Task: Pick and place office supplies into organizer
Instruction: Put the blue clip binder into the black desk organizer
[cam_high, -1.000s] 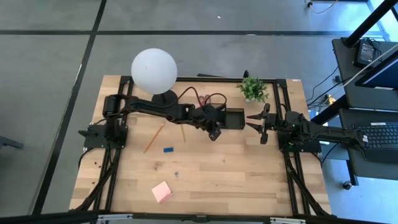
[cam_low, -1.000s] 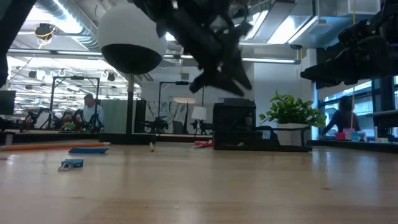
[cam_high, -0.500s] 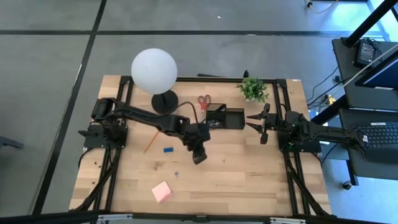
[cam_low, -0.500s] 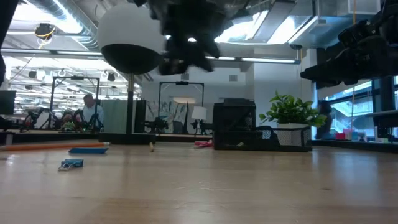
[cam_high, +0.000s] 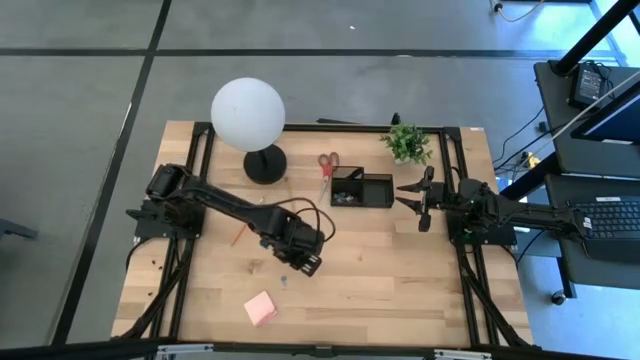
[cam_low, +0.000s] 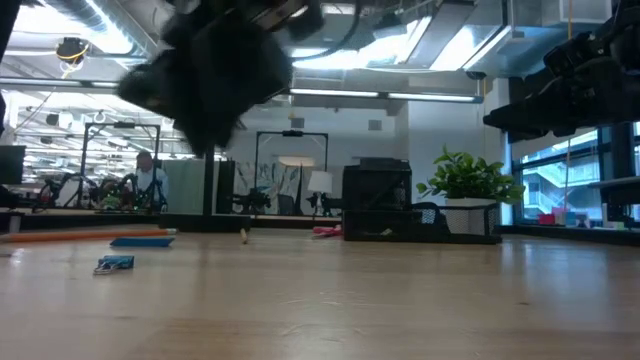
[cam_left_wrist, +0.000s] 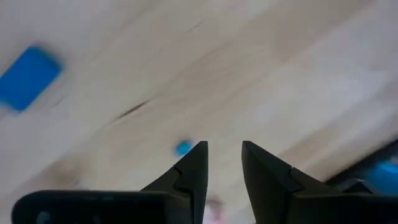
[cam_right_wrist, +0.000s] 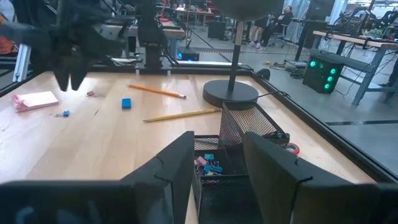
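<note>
Wooden table (cam_high: 400, 290) carries the black organizer (cam_high: 361, 189) near its far edge, clips inside, with red scissors (cam_high: 326, 165) just beside it toward the lamp (cam_high: 248, 115) and a plant (cam_high: 406, 143) at the far right. The left pincer (cam_high: 308, 264) hovers over the table's middle, fingers parted and empty, above a tiny blue clip (cam_left_wrist: 183, 148). The eraser (cam_left_wrist: 26, 77) and a pencil (cam_high: 237, 237) lie nearby (the arm partly hides them). The pink pad (cam_high: 260, 308) lies near the front edge. The right pincer (cam_high: 418, 198) waits by the organizer, released.
</note>
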